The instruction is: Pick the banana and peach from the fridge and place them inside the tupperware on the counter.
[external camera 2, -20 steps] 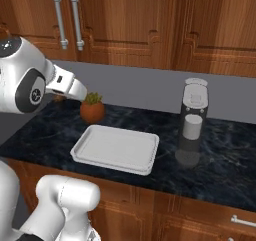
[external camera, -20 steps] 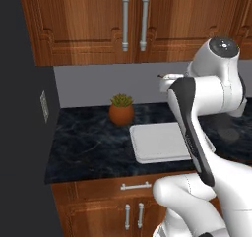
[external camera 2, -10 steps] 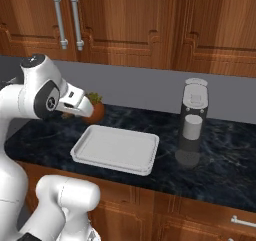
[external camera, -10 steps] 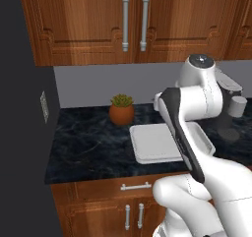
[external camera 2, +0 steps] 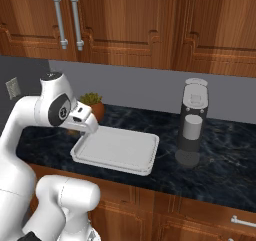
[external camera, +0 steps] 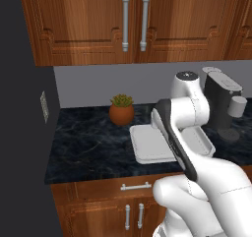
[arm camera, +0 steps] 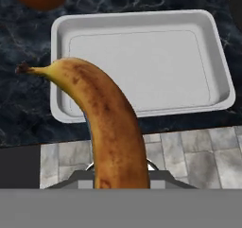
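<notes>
So the banana (arm camera: 111,132) is gripped at its lower end by the gripper (arm camera: 118,172), whose jaws are closed tight on it; the fingertips are mostly hidden behind the fruit. It's a curved yellow-orange banana, speckled with brown patches, with a dark stem tip. In the hand view its long axis runs from the bottom middle up and to the left, stem end pointed away from the hand, and it's held in the air over the near rim of the tupperware (arm camera: 142,111). That tupperware is a shallow white tray with rounded corners and a raised rim, smooth and matte, with nothing lying in it. It's set on the counter (external camera 2: 225,155), a glossy black marbled stone, above brown wooden cabinets (external camera: 98,206). A terracotta pot (external camera: 121,114) with a spiky green plant is seen just beyond the tray's far left corner.
</notes>
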